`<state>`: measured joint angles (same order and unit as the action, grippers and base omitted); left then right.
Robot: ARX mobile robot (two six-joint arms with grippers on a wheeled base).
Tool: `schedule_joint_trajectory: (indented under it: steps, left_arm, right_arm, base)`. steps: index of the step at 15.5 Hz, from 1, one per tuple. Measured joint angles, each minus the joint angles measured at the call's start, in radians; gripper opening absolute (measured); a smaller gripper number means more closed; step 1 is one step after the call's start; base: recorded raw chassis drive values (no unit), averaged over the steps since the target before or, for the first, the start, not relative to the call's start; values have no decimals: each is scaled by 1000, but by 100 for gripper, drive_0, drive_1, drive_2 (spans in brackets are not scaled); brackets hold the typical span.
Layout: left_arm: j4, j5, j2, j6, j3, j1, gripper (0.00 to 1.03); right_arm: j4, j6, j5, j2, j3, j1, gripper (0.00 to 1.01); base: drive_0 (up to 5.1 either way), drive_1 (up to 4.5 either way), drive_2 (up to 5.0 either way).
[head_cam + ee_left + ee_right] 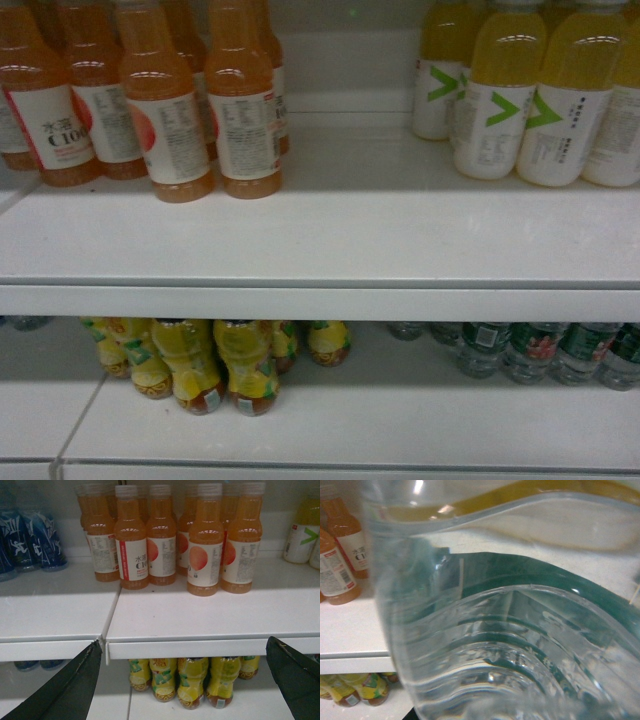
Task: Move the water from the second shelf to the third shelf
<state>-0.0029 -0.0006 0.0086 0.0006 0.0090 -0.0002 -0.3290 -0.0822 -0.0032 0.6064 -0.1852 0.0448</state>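
Clear ribbed water [520, 645] fills right-wrist view

1. The upper white shelf [330, 235] is the landmark. In the head view, its middle stands bare between the orange bottles [245, 110] at its left and the yellow bottles [520, 100] at its right.
2. The front strip of this shelf, before both groups, is also bare.
3. Below this shelf, at the left, small yellow bottles [215, 365] stand close together; at the right stand green-labelled water bottles [540, 350]. Between them is bare lower shelf.
4. In the right wrist view, the water bottle [520, 630] fills almost everything, very close to the camera.
5. In the left wrist view, dark blue bottles [30, 540] stand left of the orange ones.
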Motion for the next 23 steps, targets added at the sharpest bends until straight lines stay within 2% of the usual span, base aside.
schedule_joint_trajectory:
  steps: [23]
  left_arm:
    - [0,0,0,0,0,0,98]
  right_arm:
    - [-1,0,0,0,0,1,40]
  base:
    - [-502,230,254]
